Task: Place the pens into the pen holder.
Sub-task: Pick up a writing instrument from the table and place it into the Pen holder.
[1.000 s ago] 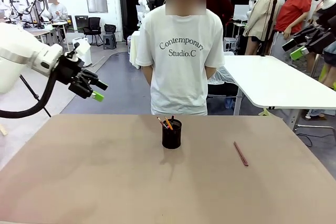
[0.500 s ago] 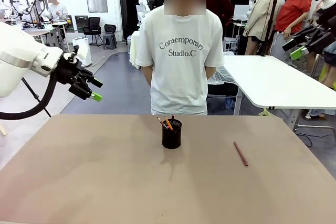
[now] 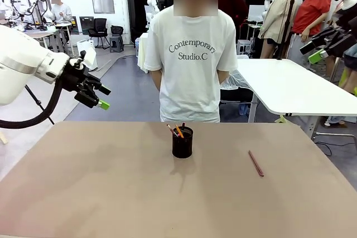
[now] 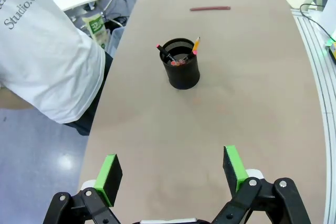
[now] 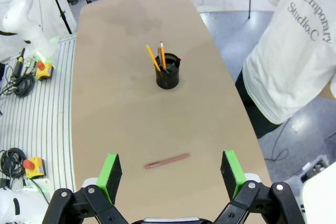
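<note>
left gripper [image 3: 104, 97] has eased back to the left edge, spread, empty; right gripper [image 5: 170, 172] spread too. pen holder [image 3: 182, 143] mid-frame holds pens [image 3: 177, 130]; i judge the reddish-brown pen [image 3: 256, 163], lying to its right, remains

obstacles: pen holder [image 3: 182, 143] centre, pen [image 3: 256, 163] right | free: table [image 3: 83, 182] left

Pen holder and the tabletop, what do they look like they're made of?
The pen holder looks like matte black metal, possibly mesh: dark, thin-walled, with a solid rim. The tabletop seems smooth tan laminate or board: even colour, no grain.
</note>
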